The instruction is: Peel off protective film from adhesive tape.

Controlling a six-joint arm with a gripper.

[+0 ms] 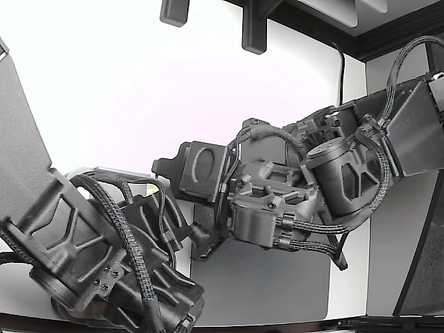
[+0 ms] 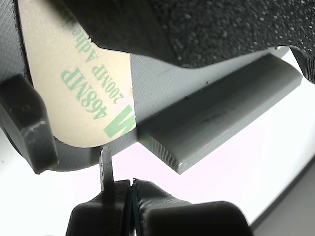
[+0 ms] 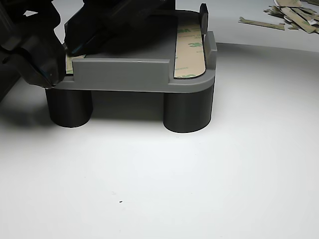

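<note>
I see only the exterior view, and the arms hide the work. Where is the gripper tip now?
Observer: In the wrist view, the gripper has its thin metal tip close to the rounded end of the tan film, which lies flat.
Operator: Is film between the jaws?
Observer: No; the jaws look closed, with nothing between.
Operator: Is there another strip?
Observer: Yes, the other view shows a second strip on the grey fixture, film on.

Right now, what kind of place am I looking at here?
Probably a robot assembly test bench. A grey fixture on dark posts holds a taped strip on a plain white table, peeled liner scraps lie piled at the back, and cabled robot arms crowd over it.
</note>
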